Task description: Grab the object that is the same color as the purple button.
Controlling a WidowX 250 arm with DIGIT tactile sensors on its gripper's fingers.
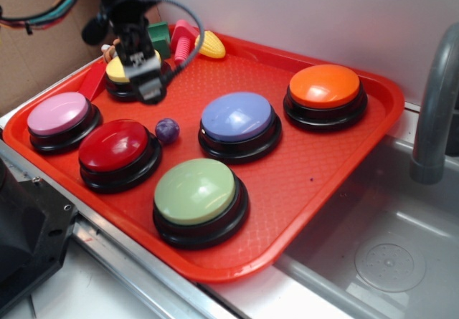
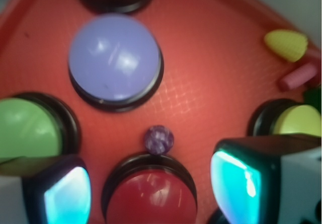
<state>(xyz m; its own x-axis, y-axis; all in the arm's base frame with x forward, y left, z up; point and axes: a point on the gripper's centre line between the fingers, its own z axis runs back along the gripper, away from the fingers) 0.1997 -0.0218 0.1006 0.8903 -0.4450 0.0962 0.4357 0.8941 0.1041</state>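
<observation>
The little purple ball is sitting on the red tray, touching the red button. The claw is hanging above, opened wide and empty, so it can drop around the ball.

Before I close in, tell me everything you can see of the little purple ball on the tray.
The purple ball is small, round and glossy, dark purple with paler marbling, far smaller than the buttons. It rests free on the red tray, between the red button and the purple button, close to the red one's black base; contact cannot be judged. The end effector is apart from it.
</observation>
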